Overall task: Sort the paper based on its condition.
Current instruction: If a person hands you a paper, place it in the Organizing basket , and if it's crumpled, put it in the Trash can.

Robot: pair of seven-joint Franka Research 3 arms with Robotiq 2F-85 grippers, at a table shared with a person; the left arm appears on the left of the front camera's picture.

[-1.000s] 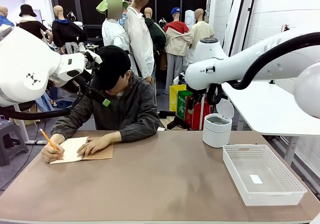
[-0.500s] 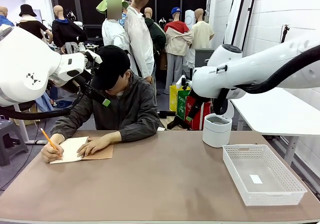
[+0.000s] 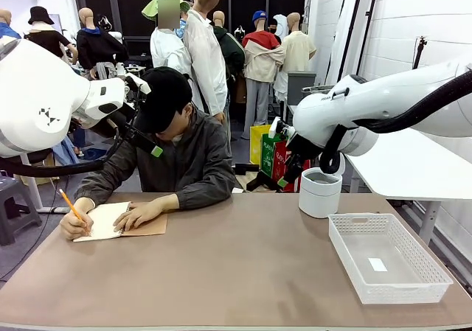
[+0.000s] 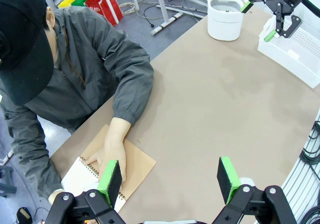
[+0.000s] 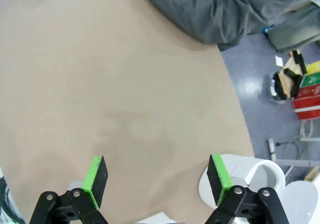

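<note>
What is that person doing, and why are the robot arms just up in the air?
The person is writing in a notebook with an orange pencil, other hand flat on it. Both arms hang above the table with the left gripper and right gripper open and holding nothing. The white basket and bin stand nearby.

One white sheet here is a page of the open spiral notebook under the person's hand. It's down below the left gripper, well apart from the right gripper.

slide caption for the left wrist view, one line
Open left pincer above the brown table, a person bent over a spiral notebook with one hand flat on it.
</note>
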